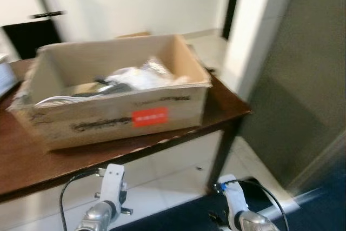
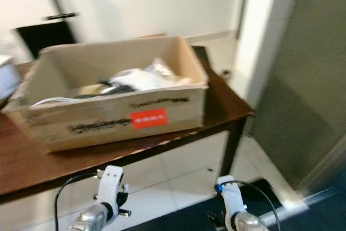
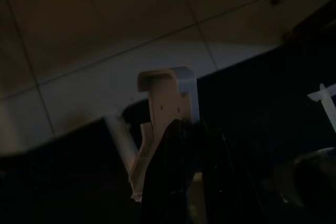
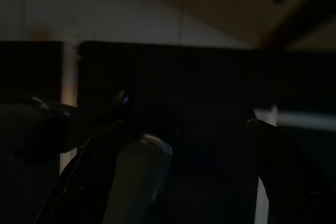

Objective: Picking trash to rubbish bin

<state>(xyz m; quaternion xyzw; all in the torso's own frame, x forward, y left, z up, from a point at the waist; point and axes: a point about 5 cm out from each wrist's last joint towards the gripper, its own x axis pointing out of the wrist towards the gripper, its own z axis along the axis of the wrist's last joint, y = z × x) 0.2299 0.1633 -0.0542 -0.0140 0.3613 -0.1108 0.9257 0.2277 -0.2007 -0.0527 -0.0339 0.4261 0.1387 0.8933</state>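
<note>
The cardboard box (image 1: 116, 93) of trash (image 1: 141, 76) lies lengthwise across the surface (image 1: 227, 104); whether either tool is clenched, I cannot tell.

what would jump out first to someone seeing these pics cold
The open cardboard box on the dark wooden table grabs the eye first, with its red label on the front wall and crumpled white trash heaped inside toward its right end. Below the table edge, the robot's two silver arms hang low over the pale tiled floor, the left arm and the right arm.
</note>
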